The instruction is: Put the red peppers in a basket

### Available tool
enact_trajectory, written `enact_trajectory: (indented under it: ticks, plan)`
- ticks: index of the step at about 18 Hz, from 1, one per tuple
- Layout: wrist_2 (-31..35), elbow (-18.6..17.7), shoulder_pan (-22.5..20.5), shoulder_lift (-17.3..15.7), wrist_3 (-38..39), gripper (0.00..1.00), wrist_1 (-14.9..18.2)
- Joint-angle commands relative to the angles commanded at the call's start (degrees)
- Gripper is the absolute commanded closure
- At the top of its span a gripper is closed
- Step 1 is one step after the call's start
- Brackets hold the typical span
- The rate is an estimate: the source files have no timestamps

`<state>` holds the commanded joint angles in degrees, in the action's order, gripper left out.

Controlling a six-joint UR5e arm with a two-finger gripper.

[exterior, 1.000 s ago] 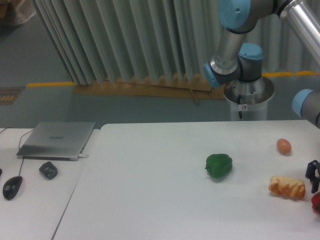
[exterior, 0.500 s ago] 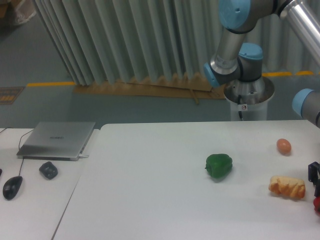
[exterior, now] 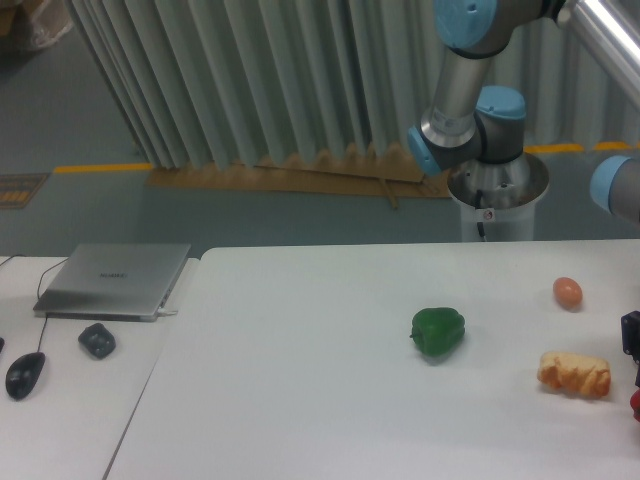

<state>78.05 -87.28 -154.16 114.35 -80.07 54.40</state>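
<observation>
Robot lab: arm (exterior: 470, 90), floor tape (exterior: 100, 168), laptop (exterior: 115, 280).

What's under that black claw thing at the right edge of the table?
A sliver of the red pepper lies just below the gripper. The frame edge cuts off the rest, including any contact.

The red pepper (exterior: 635, 404) shows only as a dark-red sliver at the right edge; the rest is cut off.

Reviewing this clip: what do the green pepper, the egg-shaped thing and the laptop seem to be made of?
Green pepper: looks like smooth, slightly glossy plastic or real skin; the soft sheen leaves that open. Egg: matte orange-brown shell or plastic; too small to tell. Laptop: brushed silver metal by its even grey sheen, though painted plastic is possible.
</observation>
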Motion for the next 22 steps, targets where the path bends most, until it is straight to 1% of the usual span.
enact_trajectory:
  ticks: [1,4,6,8,11,14,16,17,20,22]
  plan:
    - [-0.3,0.1,-0.3,-0.4,-0.2,0.52,0.1]
    - [-1.8,0.1,-2.8,-1.9,-1.5,0.53,0.6]
    - [-1.9,0.0,-4.9,-3.1,-5.3,0.54,2.5]
    - [-2.0,0.0,-6.8,-3.5,-9.8,0.54,4.3]
    - [-2.3,-0.3,-9.7,-4.7,-15.4,0.55,5.5]
    - [-2.4,-0.5,-13.7,-4.7,-23.8,0.55,6.8]
    - [-2.3,-0.7,-15.5,-4.7,-28.5,0.55,6.9]
    - [-2.2,-0.8,-16.2,-4.6,-30.9,0.55,6.9]
    - [-1.7,-0.8,-16.8,-3.8,-34.4,0.55,6.5]
    - [-1.1,-0.8,-17.2,-2.5,-37.6,0.55,6.2]
